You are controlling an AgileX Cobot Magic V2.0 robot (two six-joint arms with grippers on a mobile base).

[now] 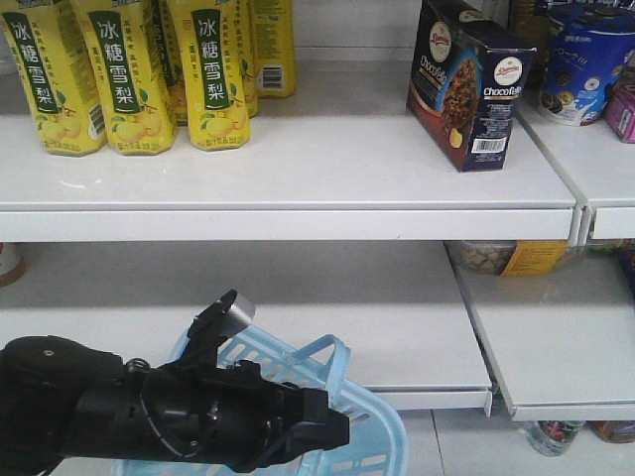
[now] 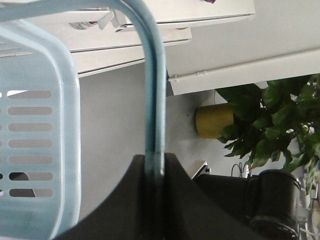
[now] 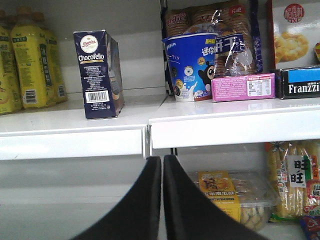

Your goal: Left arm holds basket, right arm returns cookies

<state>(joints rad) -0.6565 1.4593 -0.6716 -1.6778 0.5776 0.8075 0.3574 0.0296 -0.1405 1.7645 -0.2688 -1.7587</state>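
Yellow pear-drink bottles point(image 1: 119, 74) crowd the left of the top shelf point(image 1: 298, 188). Below them the left arm point(image 1: 149, 407) has its gripper point(image 2: 155, 172) clamped on one thin handle of the light blue basket point(image 1: 367, 436), holding it off the floor in front of the shelving. Further right, the cookies point(image 1: 466, 79) stand upright on that shelf, apparently delivered. The right gripper point(image 3: 162, 200) hangs below with its fingers pressed together, holding nothing. A blue tub point(image 3: 192, 67) stands beyond.
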